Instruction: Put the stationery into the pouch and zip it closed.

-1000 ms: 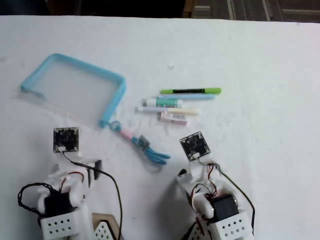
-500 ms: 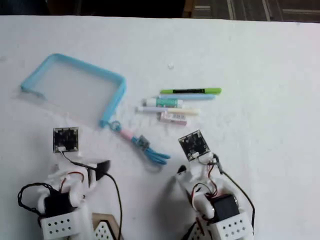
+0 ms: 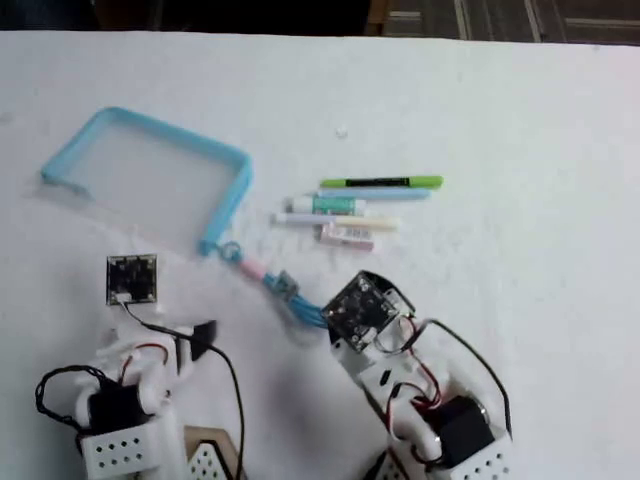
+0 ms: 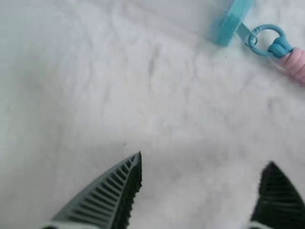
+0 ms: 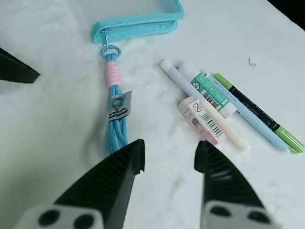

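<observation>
With the right claw held open beside the blue strap and the left claw spread wide above the worktop, the first pick is judged pending: the stationery just beyond must be gripped and carried to the farther pouch.

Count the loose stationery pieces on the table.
5, beside the clear blue-edged pouch, far to near: green-and-black marker, pale blue pen, green-and-white tube, cream pen, pink eraser. None appears hidden.
</observation>
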